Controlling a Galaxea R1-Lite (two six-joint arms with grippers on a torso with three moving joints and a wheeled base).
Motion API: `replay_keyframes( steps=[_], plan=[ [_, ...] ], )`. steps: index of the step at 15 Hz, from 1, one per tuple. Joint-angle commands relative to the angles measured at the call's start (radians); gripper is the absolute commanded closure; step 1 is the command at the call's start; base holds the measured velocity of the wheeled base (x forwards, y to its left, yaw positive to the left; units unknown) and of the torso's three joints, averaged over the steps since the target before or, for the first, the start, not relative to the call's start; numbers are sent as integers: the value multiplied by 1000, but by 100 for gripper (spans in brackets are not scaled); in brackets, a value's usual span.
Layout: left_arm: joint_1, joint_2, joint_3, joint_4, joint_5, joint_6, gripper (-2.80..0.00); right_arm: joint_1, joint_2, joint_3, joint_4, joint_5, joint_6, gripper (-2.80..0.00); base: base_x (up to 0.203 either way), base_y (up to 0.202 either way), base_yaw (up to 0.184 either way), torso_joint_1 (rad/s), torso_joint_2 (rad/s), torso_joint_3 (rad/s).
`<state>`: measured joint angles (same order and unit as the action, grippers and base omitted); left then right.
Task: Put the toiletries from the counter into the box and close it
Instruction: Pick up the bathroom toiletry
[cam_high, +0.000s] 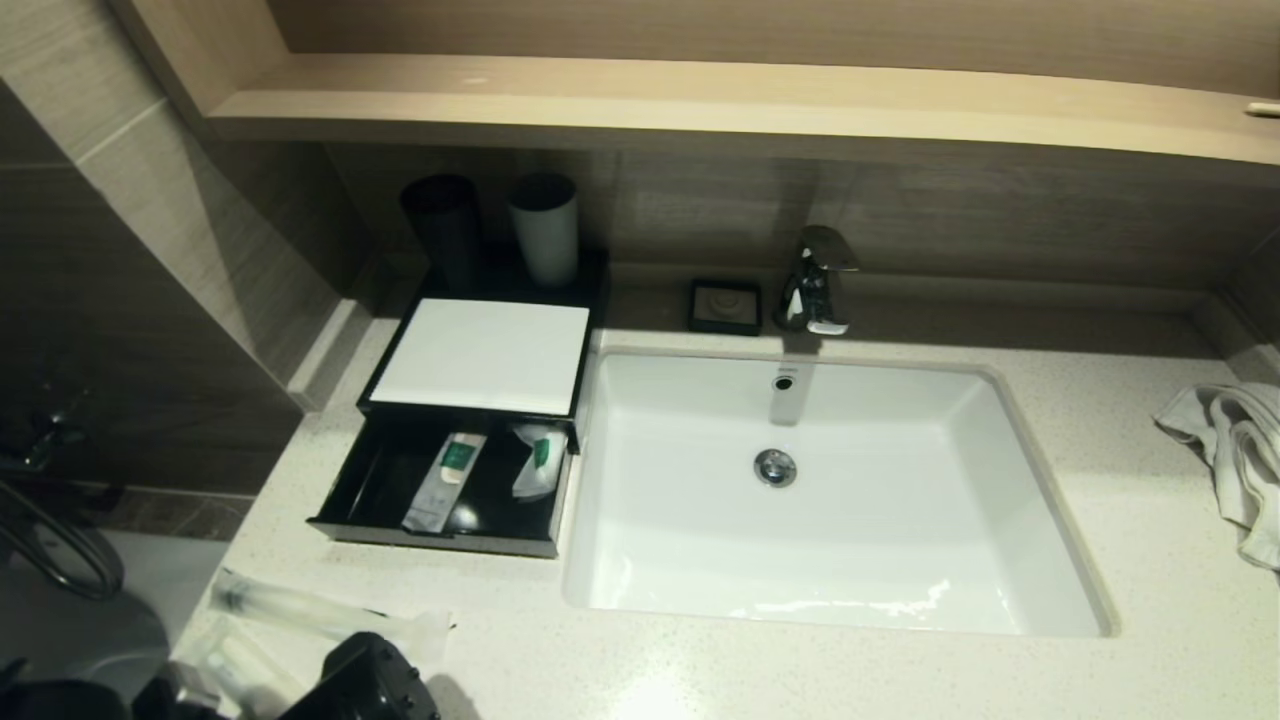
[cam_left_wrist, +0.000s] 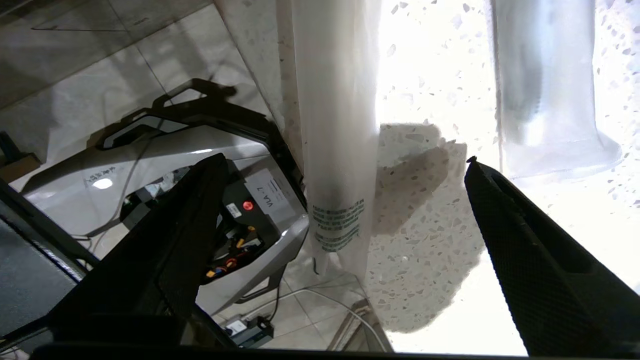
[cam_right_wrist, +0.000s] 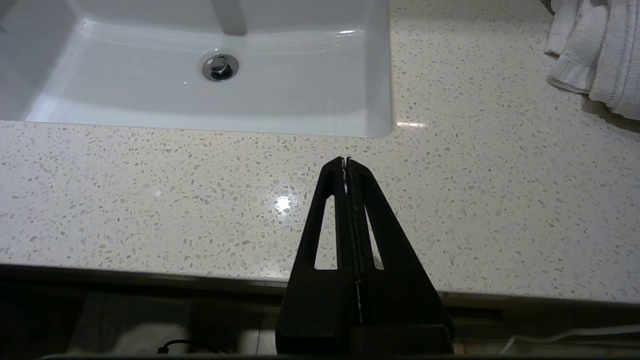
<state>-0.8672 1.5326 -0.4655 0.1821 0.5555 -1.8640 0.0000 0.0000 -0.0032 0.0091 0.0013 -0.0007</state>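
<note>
Only the left wrist view shows left claw (cam_left_wrist: 345, 165) open over packet (cam_left_wrist: 337, 125).

My left gripper (cam_left_wrist: 345, 165): two matte black tapered fingers (cam_left_wrist: 540, 260), fine knurled inner faces. My right gripper (cam_right_wrist: 346, 161): black wedge fingers with triangular cut-outs. My base (cam_left_wrist: 200, 200): grey-white shell, black trim, red button, coloured wiring.

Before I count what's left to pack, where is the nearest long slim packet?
In the head view, the long slim packet lies at the counter's front-left corner, overhanging the edge, between the open left gripper's fingers, with another packet just behind.
</note>
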Motion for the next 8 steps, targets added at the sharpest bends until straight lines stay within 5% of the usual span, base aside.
replay_keyframes(
  steps=[1,2,3,8],
  plan=[
    [1,8,2,-1,4,-10,-280,0,0,0,0,0,-1,0,0,0,0,0,0,0],
    [1,8,4,-1,2,-11,-280,0,0,0,0,0,-1,0,0,0,0,0,0,0],
    [1,8,4,-1,4,-10,0,0,0,0,0,0,-1,0,0,0,0,0,0,0],
    [1,6,7,-1,4,-10,0,0,0,0,0,0,-1,0,0,0,0,0,0,0]
  ],
)
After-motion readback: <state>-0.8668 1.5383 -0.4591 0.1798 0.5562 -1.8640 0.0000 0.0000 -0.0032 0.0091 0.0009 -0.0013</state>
